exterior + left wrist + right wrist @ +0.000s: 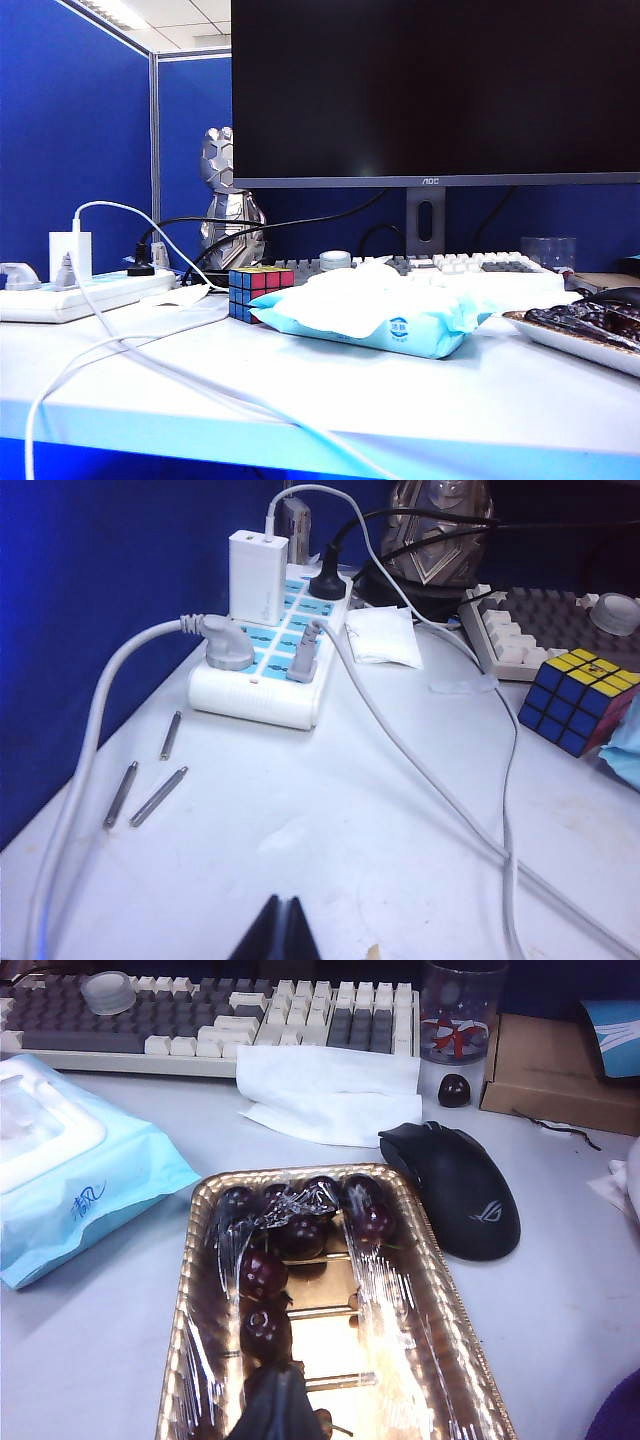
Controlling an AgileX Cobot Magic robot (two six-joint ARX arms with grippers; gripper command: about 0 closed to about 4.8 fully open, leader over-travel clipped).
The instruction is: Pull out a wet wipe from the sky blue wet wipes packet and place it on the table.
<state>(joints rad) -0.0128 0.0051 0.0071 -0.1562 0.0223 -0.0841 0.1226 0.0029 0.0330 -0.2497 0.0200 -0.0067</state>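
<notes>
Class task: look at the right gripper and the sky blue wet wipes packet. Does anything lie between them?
Yes. The shut right gripper hangs over the gold tray of cherries, which lies between it and the sky blue wet wipes packet.

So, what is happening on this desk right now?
Nothing is being handled at this moment. The soft sky blue wet wipes packet lies on the white table beside the multicoloured puzzle cube. A thin white wet wipe lies flat on the table in front of the keyboard. The left gripper is shut, over bare table near the white power strip. The right gripper is shut too, over the gold tray of dark cherries.
</notes>
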